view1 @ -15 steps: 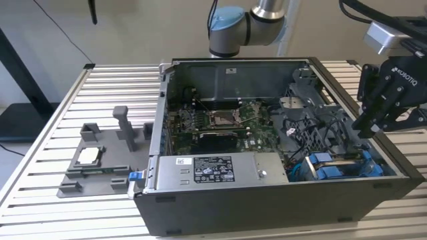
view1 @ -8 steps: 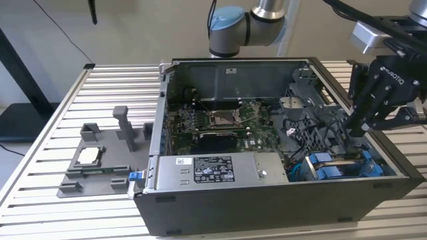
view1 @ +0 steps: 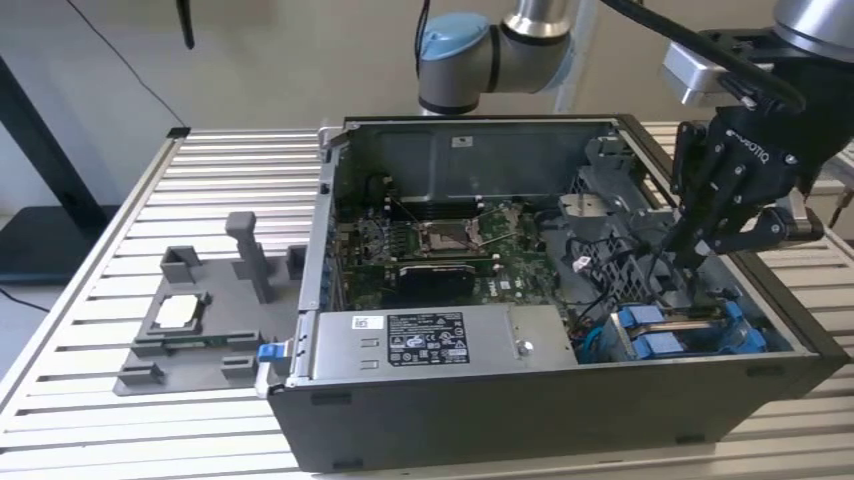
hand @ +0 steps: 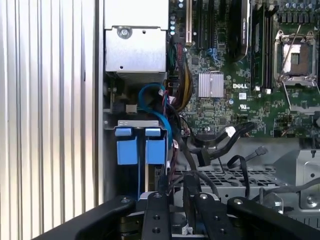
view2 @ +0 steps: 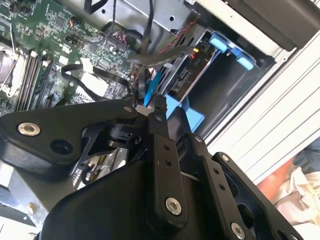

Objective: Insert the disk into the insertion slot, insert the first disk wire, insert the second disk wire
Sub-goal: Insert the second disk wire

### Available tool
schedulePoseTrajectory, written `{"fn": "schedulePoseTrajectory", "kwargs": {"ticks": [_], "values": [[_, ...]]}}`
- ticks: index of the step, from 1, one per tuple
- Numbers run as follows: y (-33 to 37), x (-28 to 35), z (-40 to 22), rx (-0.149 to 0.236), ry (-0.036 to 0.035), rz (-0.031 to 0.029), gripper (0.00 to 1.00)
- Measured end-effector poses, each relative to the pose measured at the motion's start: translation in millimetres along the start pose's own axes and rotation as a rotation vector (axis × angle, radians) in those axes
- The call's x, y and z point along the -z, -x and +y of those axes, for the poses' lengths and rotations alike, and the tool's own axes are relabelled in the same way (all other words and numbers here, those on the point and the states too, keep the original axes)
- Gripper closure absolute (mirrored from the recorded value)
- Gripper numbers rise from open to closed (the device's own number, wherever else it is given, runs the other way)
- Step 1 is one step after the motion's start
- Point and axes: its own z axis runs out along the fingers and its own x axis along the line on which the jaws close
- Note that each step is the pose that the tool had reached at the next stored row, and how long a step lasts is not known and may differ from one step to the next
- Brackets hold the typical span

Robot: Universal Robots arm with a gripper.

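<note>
The disk (view1: 663, 332) sits in the insertion slot (view1: 747, 345) at the case's front corner, on the exterior view's right. Its blue carrier tabs (hand: 135, 147) face outward. My gripper (view1: 678, 262) hangs just above that bay, inside the case. In both wrist views the fingers stand close together. A blue disk wire (hand: 161, 117) loops from the board side down to the fingertips (view2: 159, 106), which hold nothing. A black wire (hand: 220, 142) with a white plug lies loose beside the bay.
A grey power supply box (view1: 414, 345) with a sticker fills the case's front. Behind it lie the green board and its processor socket (view1: 447, 235). A grey fixture (view1: 200, 320) stands on the slatted table (view1: 227, 170) at the exterior view's left. Black cables crowd the drive cage (view1: 627, 260).
</note>
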Motion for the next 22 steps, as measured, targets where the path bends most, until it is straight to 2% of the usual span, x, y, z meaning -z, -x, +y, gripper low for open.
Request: {"fn": "schedulePoseTrajectory", "kwargs": {"ticks": [4, 7, 10, 13, 17, 19, 22], "values": [[4.6, -0.7, 12.2, 0.001, -0.0119, -0.0001, 0.73], [7.7, -1.2, 20.8, 0.001, -0.0241, -0.0002, 0.73], [10.4, -1.8, 26.6, 0.002, -0.0363, -0.0002, 0.73], [13.2, -3.8, 28.6, 0.01, -0.0492, -0.0002, 0.73], [16.6, -7.7, 29.6, 0.03, -0.0712, -0.0001, 0.73], [18.0, -9.0, 30.4, 0.04, -0.0772, -0.0002, 0.73], [18.7, -9.2, 31.9, 0.054, -0.0809, -0.0004, 0.73]]}}
